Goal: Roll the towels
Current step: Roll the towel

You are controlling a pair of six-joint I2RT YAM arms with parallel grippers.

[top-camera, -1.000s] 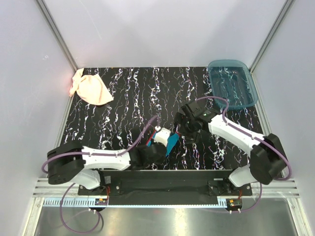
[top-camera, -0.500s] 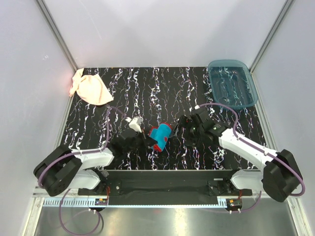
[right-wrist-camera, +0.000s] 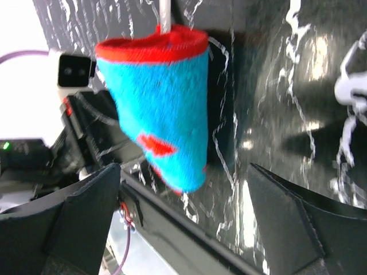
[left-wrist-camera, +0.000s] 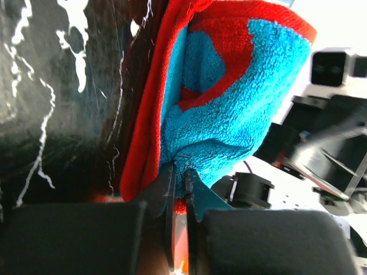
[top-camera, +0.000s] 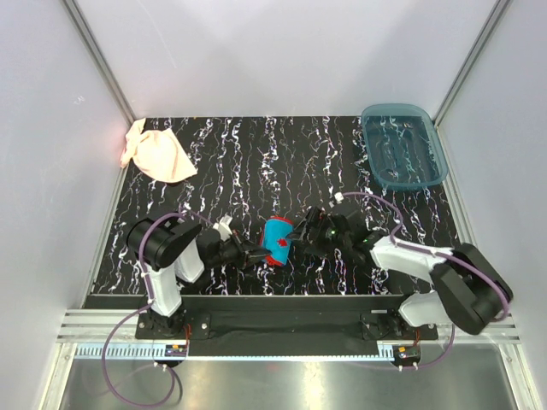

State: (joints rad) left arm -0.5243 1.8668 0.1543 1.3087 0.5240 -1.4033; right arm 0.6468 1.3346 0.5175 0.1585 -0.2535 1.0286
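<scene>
The blue towel (top-camera: 276, 242), patterned and edged in red, is being held as a short roll over the black, white-veined table (top-camera: 256, 162). It is near the front edge and between the two arms. Whether the roll is resting on the surface or is being lifted clear of it cannot be told.

A fold of the roll is being pinched by the left gripper (top-camera: 254, 254), which is being reached in low from the left. In the left wrist view its fingers (left-wrist-camera: 198, 200) are being pressed almost together, with a bit of red-edged terry caught between them. The gripper is thus being clenched on the blue towel. Bright blue pile and a broad red band are being shown just beyond the fingertips.

The right gripper (top-camera: 299, 239) is being held just to the right of the roll with its jaws spread wide. In the right wrist view its dark fingers (right-wrist-camera: 80, 217) are being shown well apart at either side of the frame. The roll is being seen between and beyond them, its red-rimmed end turned away, and no cloth is being gripped.

The peach towel (top-camera: 158, 155) is being shown lying crumpled at the far left corner of the table, well apart from both grippers. A translucent blue tray (top-camera: 432, 149) is being shown at the far right corner.
</scene>
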